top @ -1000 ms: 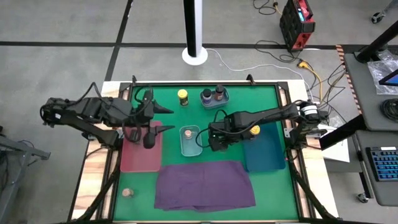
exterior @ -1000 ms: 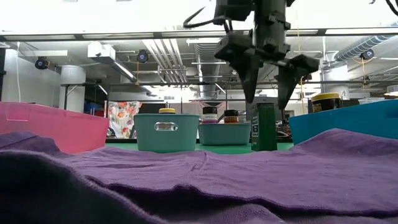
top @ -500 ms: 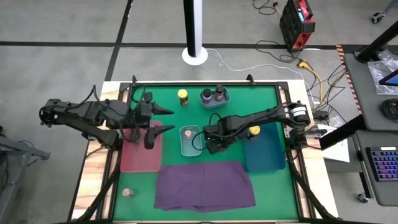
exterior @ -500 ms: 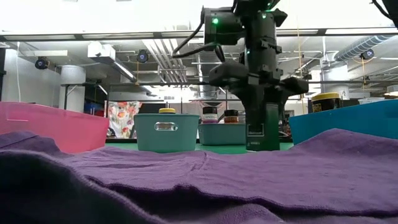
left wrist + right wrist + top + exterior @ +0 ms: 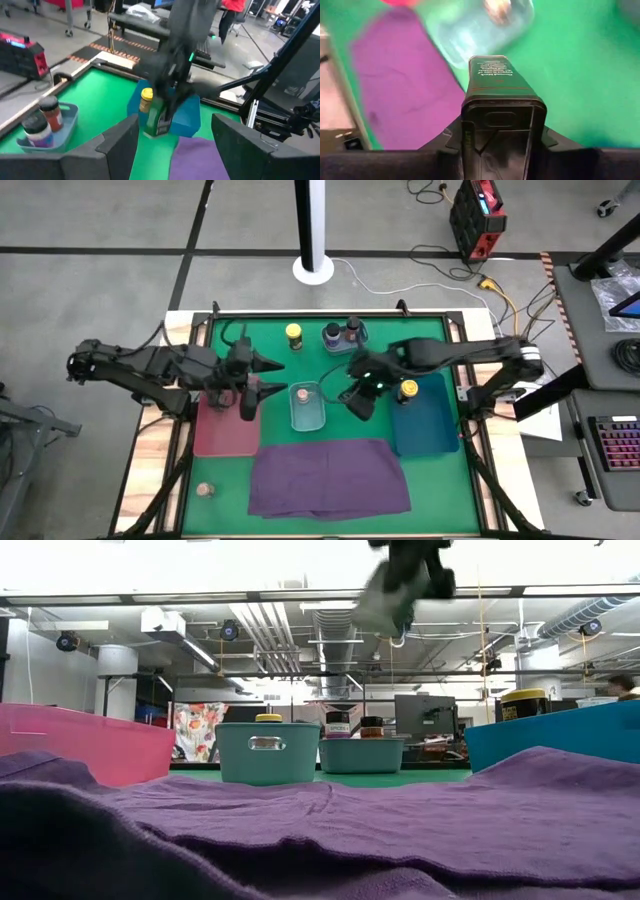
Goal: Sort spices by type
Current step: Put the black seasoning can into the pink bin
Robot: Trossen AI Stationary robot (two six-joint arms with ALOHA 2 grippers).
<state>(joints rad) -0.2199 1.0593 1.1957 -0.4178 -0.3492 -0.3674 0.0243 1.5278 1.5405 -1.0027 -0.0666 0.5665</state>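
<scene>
My right gripper (image 5: 361,394) is shut on a small dark green rectangular tin (image 5: 498,80), high above the green mat between the clear bin (image 5: 309,418) and the blue tray (image 5: 430,430). It shows blurred at the top of the low view (image 5: 403,582). My left gripper (image 5: 268,377) is open and empty over the pink tray's (image 5: 225,435) far right corner. A brownish-pink-topped jar (image 5: 303,393) stands in the clear bin. A yellow-lidded jar (image 5: 408,390) stands in the blue tray, and another (image 5: 294,333) on the mat. Two dark-topped jars stand in a small far bin (image 5: 345,337). My right gripper pinches the tin between its two fingers (image 5: 454,139) at the lid end (image 5: 501,116), one finger on each side. The fingers come from above. The tin (image 5: 157,119) hangs below them, slightly tilted and lifted clear of the mat.
A purple cloth (image 5: 328,477) covers the mat's near middle. One more small jar (image 5: 206,490) sits on the mat at the near left. Open green mat lies between the bins and along the far edge.
My right gripper has come down around the dark green tin standing on the mat, shut on it and gone up. The tin, upright on the mat before, is now lifted clear and slightly tipped.
</scene>
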